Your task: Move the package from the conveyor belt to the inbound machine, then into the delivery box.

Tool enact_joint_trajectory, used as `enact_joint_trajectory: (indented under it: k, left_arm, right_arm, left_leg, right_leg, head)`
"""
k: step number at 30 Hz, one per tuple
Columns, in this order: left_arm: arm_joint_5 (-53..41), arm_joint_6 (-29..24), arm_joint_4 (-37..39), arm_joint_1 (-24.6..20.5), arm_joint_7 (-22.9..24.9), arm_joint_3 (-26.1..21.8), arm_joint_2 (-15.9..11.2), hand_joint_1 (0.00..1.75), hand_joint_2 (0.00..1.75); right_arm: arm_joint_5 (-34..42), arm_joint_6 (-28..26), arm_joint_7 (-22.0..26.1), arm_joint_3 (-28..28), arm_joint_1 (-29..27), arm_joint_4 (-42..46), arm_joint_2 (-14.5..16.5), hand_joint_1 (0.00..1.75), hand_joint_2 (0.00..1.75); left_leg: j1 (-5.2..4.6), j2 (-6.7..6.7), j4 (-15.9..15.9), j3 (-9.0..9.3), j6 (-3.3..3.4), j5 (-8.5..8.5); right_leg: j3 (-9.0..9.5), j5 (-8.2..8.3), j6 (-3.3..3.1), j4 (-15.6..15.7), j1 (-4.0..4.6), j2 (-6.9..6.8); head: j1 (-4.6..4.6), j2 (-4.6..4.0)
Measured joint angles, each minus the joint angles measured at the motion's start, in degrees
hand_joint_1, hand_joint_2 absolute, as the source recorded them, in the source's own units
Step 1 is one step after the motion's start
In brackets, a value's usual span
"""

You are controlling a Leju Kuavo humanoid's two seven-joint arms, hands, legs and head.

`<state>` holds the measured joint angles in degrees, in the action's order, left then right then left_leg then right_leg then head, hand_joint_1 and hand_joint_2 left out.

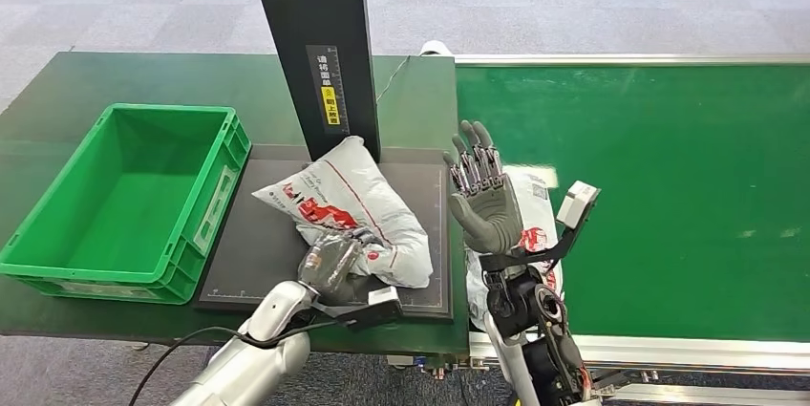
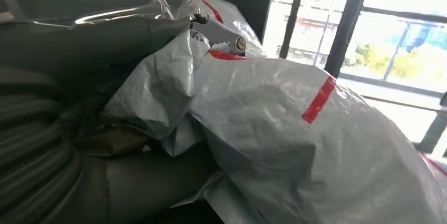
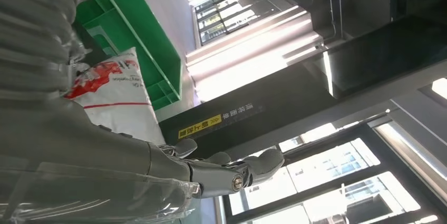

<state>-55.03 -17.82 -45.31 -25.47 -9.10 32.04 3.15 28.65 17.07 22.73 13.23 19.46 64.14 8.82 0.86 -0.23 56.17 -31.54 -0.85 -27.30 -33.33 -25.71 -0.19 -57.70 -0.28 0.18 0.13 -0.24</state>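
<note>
Both arms are silver with black joints. The left hand and right hand have grey palms and darker metal fingers. A black cable trails beside the left arm.

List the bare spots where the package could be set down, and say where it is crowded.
Free: the inside of the green bin, bordered by its own walls; the green belt to the right of the raised right hand; the dark table behind the bin. Crowded: the black mat, where the package, the black column and the left hand gripping the package sit together.
</note>
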Motion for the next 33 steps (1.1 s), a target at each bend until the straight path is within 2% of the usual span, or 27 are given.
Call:
enact_joint_trajectory:
  k: [5, 12, 17, 20, 25, 28, 33]
  left_arm:
    - [10.66, -5.26, -8.66, 1.34, -5.38, -5.64, -1.00, 1.75, 1.75]
    - [15.17, -6.63, -19.05, 3.53, -7.15, -10.49, -2.18, 1.75, 1.75]
    - [27.61, -11.48, -30.89, 7.06, -13.58, -15.83, -4.69, 1.75, 1.75]
    - [33.03, -11.84, -39.02, 10.18, -16.62, -20.46, -6.55, 1.75, 1.75]
    - [39.79, -11.93, -50.28, 15.53, -21.32, -27.72, -7.09, 1.75, 1.75]
    - [42.15, -11.30, -54.62, 17.28, -22.06, -31.75, -7.10, 1.75, 1.75]
    - [41.01, -9.10, -56.95, 17.54, -19.89, -37.71, -6.81, 1.75, 1.75]
  right_arm:
    - [-0.09, -1.45, -0.01, -1.40, -3.29, 3.47, -0.61, 0.00, 1.75]
    - [-0.17, -1.90, -0.09, -2.65, -4.92, 5.71, -1.02, 0.00, 1.75]
    - [0.76, -2.61, 0.36, -3.99, -6.60, 6.49, -1.80, 0.00, 1.75]
    - [1.03, -2.53, 0.53, -4.84, -7.66, 6.66, -2.22, 0.00, 1.75]
    - [0.55, -2.34, 1.27, -5.81, -8.94, 6.68, -2.40, 0.00, 1.75]
    - [0.19, -2.34, 1.45, -6.08, -9.56, 6.80, -2.38, 0.00, 1.75]
    - [-0.21, -2.34, 1.27, -6.72, -10.40, 7.51, -2.04, 0.00, 1.75]
  left_leg:
    - [0.00, -0.01, 0.01, -0.29, 0.01, 0.03]
    - [-0.02, 0.02, 0.03, -0.57, 0.02, 0.03]
    - [-0.01, 0.12, 0.01, -0.67, 0.01, 0.01]
    - [0.01, 0.23, 0.00, -0.70, -0.01, -0.02]
    - [0.01, 0.23, 0.00, -0.75, -0.01, -0.02]
    - [0.00, 0.22, 0.00, -0.76, -0.01, -0.02]
    - [0.00, 0.21, 0.01, -0.73, -0.01, -0.01]
  right_leg:
    - [-0.27, 0.01, 0.01, -0.02, 0.01, -0.01]
    - [-0.54, 0.01, 0.02, -0.02, -0.02, 0.01]
    - [-0.66, 0.01, 0.01, -0.02, -0.01, 0.07]
    - [-0.73, 0.00, 0.00, -0.02, 0.03, 0.16]
    - [-0.75, -0.02, 0.01, -0.02, 0.04, 0.15]
    - [-0.75, -0.02, 0.01, -0.01, 0.02, 0.14]
    - [-0.75, -0.01, 0.01, -0.01, 0.01, 0.12]
  head:
    - [0.01, 0.00]
    - [0.02, 0.00]
    - [0.01, 0.00]
    - [-0.01, 0.00]
    - [0.02, 0.00]
    - [0.02, 0.00]
    - [0.01, 0.00]
